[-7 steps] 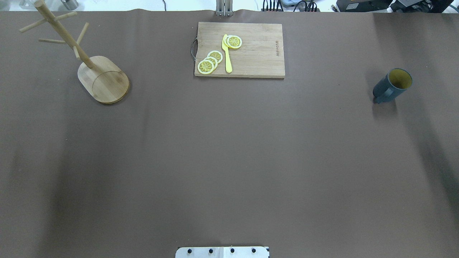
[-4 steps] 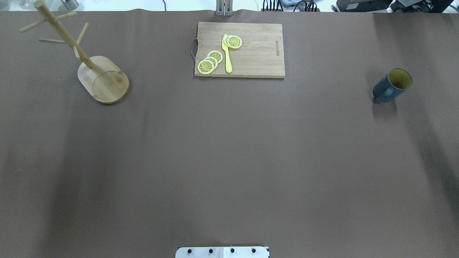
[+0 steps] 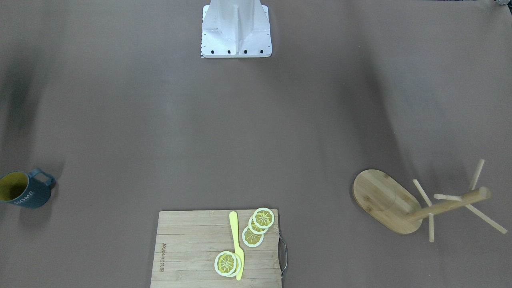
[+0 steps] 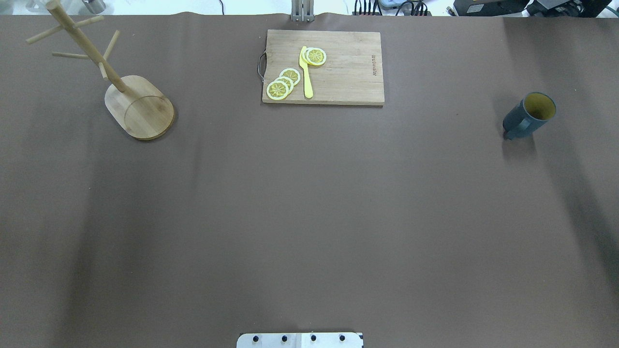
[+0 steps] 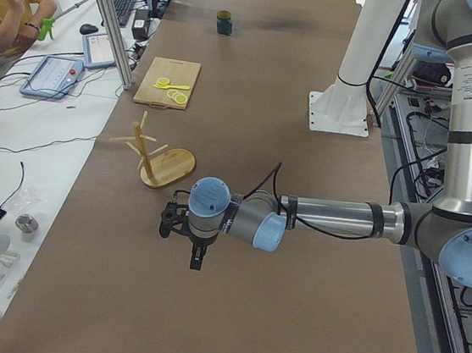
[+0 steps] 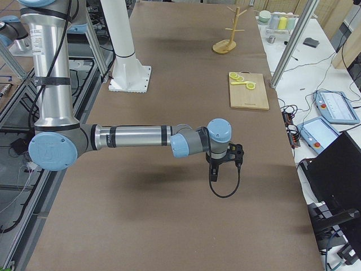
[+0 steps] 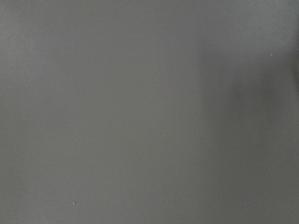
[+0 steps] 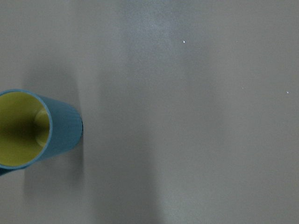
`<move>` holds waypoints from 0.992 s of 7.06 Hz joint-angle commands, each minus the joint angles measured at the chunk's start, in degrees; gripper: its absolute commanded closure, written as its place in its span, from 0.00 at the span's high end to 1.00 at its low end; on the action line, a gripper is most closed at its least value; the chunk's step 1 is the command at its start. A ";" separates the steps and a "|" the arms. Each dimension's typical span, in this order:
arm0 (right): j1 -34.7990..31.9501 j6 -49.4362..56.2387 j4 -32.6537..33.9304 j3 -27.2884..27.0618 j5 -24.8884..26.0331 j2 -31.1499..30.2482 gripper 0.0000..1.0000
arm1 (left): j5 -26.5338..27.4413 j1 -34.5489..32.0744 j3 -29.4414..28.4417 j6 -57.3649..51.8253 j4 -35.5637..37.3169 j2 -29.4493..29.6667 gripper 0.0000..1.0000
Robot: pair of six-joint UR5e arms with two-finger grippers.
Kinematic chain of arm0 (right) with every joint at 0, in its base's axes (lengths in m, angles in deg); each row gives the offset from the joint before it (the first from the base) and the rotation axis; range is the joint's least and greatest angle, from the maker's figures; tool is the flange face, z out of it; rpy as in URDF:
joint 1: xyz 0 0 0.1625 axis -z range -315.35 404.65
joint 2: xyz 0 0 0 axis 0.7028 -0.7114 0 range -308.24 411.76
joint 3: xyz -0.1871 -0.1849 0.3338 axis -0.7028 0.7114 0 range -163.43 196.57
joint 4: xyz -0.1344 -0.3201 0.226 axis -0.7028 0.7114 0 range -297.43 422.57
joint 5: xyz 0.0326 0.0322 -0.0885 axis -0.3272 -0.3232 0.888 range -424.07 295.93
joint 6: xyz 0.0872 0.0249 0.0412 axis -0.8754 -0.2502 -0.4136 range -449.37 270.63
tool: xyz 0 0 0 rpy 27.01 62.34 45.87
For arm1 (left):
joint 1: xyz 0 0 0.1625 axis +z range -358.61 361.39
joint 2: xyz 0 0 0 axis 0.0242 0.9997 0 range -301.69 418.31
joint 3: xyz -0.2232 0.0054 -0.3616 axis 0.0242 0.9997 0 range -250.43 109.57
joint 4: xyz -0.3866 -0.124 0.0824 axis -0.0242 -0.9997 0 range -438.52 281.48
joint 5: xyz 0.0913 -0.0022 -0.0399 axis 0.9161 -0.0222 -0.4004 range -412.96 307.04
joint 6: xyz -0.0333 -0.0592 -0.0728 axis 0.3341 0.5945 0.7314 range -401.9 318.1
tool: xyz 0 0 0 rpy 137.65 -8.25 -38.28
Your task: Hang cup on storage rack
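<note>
The cup (image 4: 529, 115) stands upright on the brown table at the right, handle toward the robot; it also shows in the front view (image 3: 25, 192), the exterior left view (image 5: 224, 23) and at the left edge of the right wrist view (image 8: 35, 133). The storage rack (image 4: 140, 107) stands at the far left with bare pegs, and also shows in the front view (image 3: 384, 200). My left gripper (image 5: 196, 255) hovers over the table near the rack (image 5: 165, 164). My right gripper (image 6: 214, 172) hangs above the table. I cannot tell whether either is open or shut.
A bamboo cutting board (image 4: 323, 67) with lemon slices and a yellow knife (image 4: 306, 72) lies at the far middle. The robot's white base (image 3: 236, 36) stands at the near edge. An operator (image 5: 4, 5) sits beyond the far edge.
The cup, rack and board have not moved. Only the faint arm shadows on the table have shifted slightly.
</note>
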 commanded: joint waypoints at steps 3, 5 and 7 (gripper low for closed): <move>5.10 -7.19 -0.52 9.80 -1.85 11.52 1.00 | -0.74 0.04 0.69 0.92 -0.29 -0.64 0.98; 7.29 -9.49 -0.52 11.77 -1.76 13.31 0.99 | -0.83 -0.05 1.83 1.36 -0.38 -0.90 0.98; 9.49 -9.67 -0.60 12.56 -1.15 13.40 0.93 | -0.83 -0.14 2.53 1.45 -0.38 -0.99 0.98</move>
